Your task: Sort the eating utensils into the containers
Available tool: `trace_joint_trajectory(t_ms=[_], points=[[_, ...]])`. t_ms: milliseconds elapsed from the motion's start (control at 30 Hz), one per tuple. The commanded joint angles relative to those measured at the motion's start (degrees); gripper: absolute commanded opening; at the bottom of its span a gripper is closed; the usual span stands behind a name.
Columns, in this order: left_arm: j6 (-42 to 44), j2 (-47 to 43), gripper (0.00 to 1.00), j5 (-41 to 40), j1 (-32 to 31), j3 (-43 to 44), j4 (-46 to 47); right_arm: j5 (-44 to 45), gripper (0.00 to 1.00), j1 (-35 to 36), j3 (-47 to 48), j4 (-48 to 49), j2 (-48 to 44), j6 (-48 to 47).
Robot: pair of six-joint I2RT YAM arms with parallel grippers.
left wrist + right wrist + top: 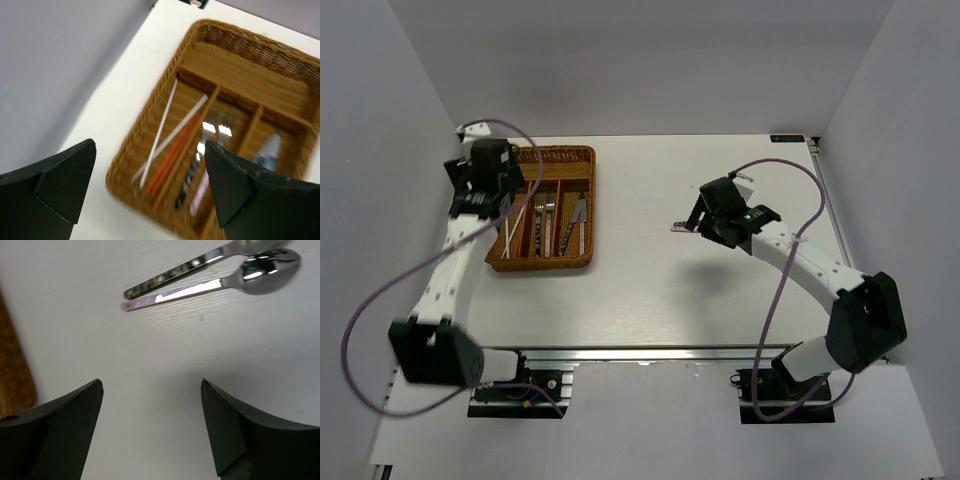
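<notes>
- The brown woven wicker tray [540, 264] is sitting at the table's far left. Thin pale and red chopsticks [171, 159] are lying crossed in its leftmost long slot.
- A shiny spoon [260, 272] with a pinkish handle is lying on the white table [150, 350], just beside a dark-patterned handle [165, 280].
- The left gripper [150, 145] is hanging wide open and empty above the tray.
- The right gripper [151, 382] is gaping, empty, near the spoon.

Blurred cutlery [205, 145] (forks, perhaps) in wicker tray [250, 45]

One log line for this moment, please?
left jaws open above tray | chopsticks in tray | right jaws open | spoon on table
</notes>
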Motion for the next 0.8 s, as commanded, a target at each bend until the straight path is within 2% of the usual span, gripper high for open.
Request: trace_joint_trajectory(t_ms=[0, 33, 67, 100, 200, 400, 767], points=[[-3.74, -16.01, 0.98, 9.16, 0.01, -10.75, -0.22, 11.49, 0.79, -0.91, 4.91, -10.07, 3.77, 12.73], [-4.35, -18.86, 0.98, 10.03, -0.08, -13.74, 0.76, 12.37, 0.74, -1.00, 5.35, -10.60, 5.52, 14.05], [-4.70, -21.50, 0.98, 11.00, -0.08, -16.47, 1.56, 13.42, 0.64, -1.69, 6.57, -11.22, 6.58, 17.11], [-5.05, -25.96, 0.98, 12.49, -0.17, -21.72, 3.30, 13.52, 0.63, -2.05, 7.45, -12.62, 8.77, 18.36], [-5.14, -30.30, 0.98, 12.77, -0.25, -29.30, 4.81, 11.60, 0.62, -4.32, 11.84, -15.08, 14.03, 22.23], [-6.29, -30.31, 0.98, 19.27, -0.60, -32.05, 4.20, 9.39, 0.59, -6.01, 20.28, -23.70, 23.97, 32.68], [-6.11, -31.19, 0.98, 23.31, -3.42, -32.67, 4.90, 8.43, 0.58, -6.88, 31.37, -24.93, 36.73, 33.75]])
